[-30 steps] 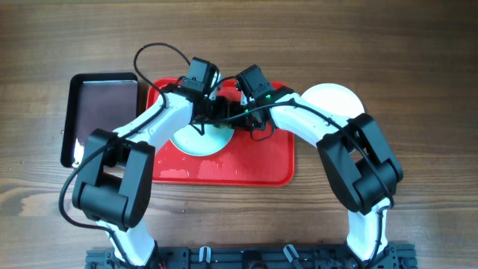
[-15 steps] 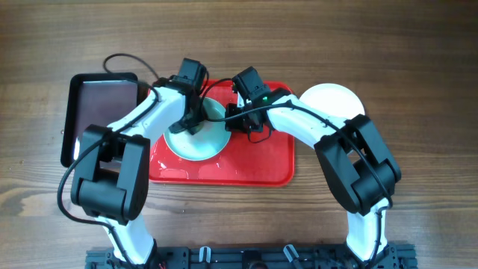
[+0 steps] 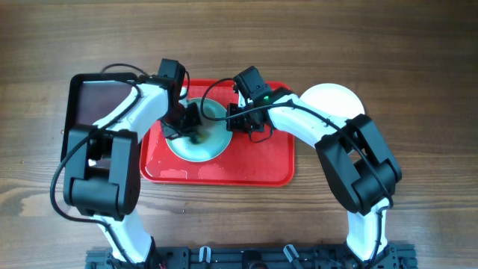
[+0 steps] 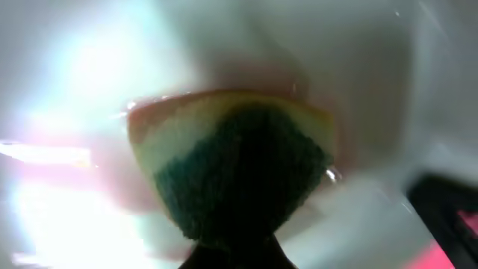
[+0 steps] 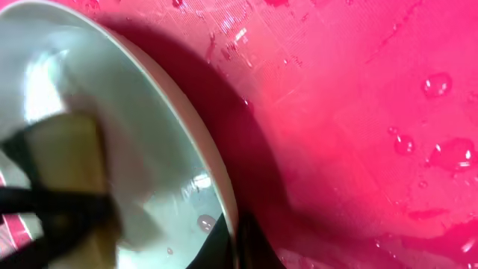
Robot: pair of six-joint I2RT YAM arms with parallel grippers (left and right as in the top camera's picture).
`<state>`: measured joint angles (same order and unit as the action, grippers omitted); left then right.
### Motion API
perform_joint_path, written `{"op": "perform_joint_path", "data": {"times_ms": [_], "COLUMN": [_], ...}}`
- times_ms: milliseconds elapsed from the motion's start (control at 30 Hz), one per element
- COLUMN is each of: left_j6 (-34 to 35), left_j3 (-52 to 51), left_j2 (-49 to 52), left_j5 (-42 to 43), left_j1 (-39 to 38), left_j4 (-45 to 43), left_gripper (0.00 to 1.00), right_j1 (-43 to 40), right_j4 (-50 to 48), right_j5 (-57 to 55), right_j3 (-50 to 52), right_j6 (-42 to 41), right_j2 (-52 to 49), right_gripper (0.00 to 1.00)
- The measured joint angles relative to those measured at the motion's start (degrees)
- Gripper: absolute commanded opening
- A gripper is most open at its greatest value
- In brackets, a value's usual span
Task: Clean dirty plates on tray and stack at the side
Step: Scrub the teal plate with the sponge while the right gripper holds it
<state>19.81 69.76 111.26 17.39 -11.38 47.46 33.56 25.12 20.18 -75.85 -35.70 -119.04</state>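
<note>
Red plastic comes first: the red tray (image 3: 246,168) lies on the wooden worktop (image 3: 418,75) just beyond the arm bases, and its bare near half glistens with water. The right wrist view shows beads of water on its surface.

Further in, on the tray's left half, sits the turquoise plate (image 3: 213,142). The left pincer (image 3: 196,125) reaches down over it from the left and is clamped on a sponge (image 4: 231,157), yellow with a dark green scouring face. In the left wrist view the sponge is pressed against the wet inside of the plate. The right pincer (image 3: 231,119) is at the plate's right rim, its fingers closed on that edge. In the right wrist view a dark finger sits at the rim, and a shadow falls on the tray under the plate.

Beyond the tray's far right corner a white plate (image 3: 332,99) rests on the worktop, partly hidden by the right arm. Whether more than one plate lies there cannot be told. Left of the red tray stands a black tray (image 3: 97,104), its shiny floor reflecting light.
</note>
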Motion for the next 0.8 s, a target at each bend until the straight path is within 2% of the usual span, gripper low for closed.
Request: {"op": "perform_joint_path", "data": {"times_ms": [467, 567, 800], "left_j6": [-1.6, -0.4, 6.0], "left_j3": [-7.3, -7.6, -7.4], "left_j2": [1.0, 1.4, 1.2], "left_j5": [21.8, 22.0, 18.9], "left_j1": [-0.9, -1.1, 1.0], "left_j4": [-16.9, -20.6, -22.0], "left_gripper": [0.04, 0.04, 0.04], "right_j1": [-0.2, -0.2, -0.2], "right_j4": [0.5, 0.5, 0.5], "right_j5": [0.8, 0.9, 1.1], "right_j3": [0.0, 0.0, 0.0], "right_j6": [0.0, 0.0, -0.1], "right_j2": [0.0, 0.0, 0.0], "right_gripper": [0.05, 0.04, 0.05]}}
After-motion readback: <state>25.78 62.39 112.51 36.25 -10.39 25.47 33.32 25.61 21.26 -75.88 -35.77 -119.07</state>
